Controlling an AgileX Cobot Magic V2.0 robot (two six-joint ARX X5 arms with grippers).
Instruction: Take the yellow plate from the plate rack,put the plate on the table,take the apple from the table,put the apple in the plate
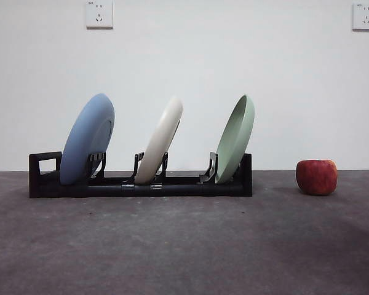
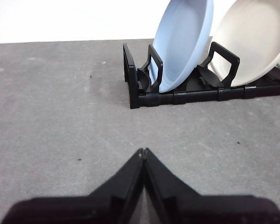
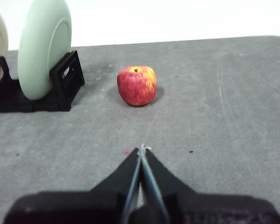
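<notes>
The yellow plate (image 1: 162, 142) is pale cream and leans upright in the middle slot of the black plate rack (image 1: 140, 183); the left wrist view shows it too (image 2: 254, 44). On the dark grey table (image 1: 184, 246), right of the rack, sits the red apple (image 1: 317, 176), which the right wrist view shows straight ahead (image 3: 136, 85). My left gripper (image 2: 143, 151) is shut and empty, well short of the rack's handle end. My right gripper (image 3: 142, 148) is shut and empty, a short way before the apple. Neither arm shows in the front view.
A blue plate (image 1: 87, 139) stands in the rack's left slot and a pale green plate (image 1: 235, 139) in its right slot. A white wall with two sockets rises behind the table.
</notes>
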